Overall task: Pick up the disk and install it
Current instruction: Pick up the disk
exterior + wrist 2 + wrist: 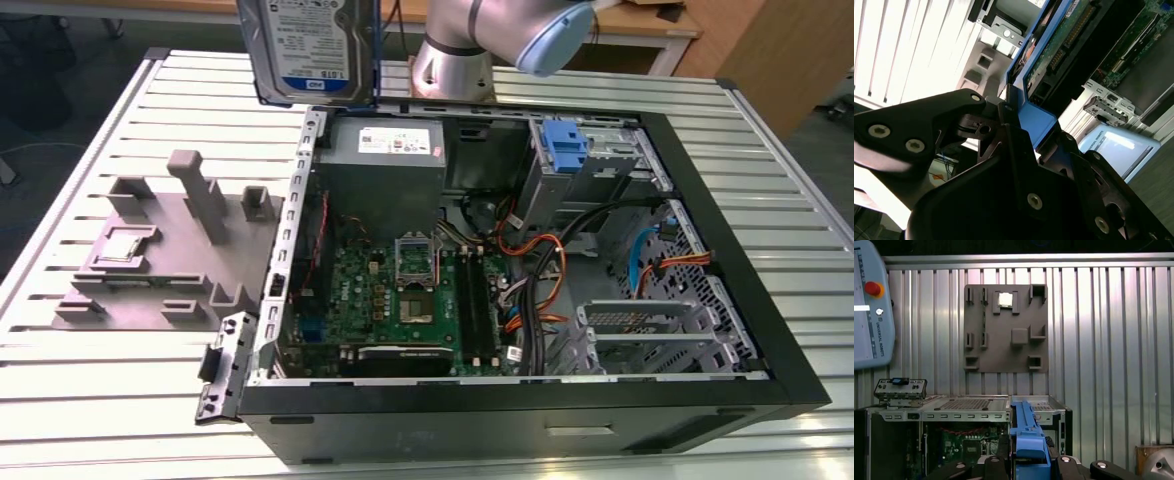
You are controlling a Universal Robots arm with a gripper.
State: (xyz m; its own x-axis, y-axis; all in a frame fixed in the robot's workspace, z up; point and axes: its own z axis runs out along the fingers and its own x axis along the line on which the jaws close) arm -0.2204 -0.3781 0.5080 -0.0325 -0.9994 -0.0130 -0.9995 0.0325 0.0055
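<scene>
A slatted metal table (80, 400) stands before wooden furniture (781, 50). From the exterior view's left: one grey fixture plate (147, 260); one disk (310, 50) held aloft and upright, its blue rail clamped in the gripper (1026, 132); one open computer case (787, 330).

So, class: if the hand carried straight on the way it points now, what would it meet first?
Probably the open computer case, at its metal rim: the hand, shut on the disk, points down at it, so the disk's lower edge would touch first. Depth is unclear.
</scene>
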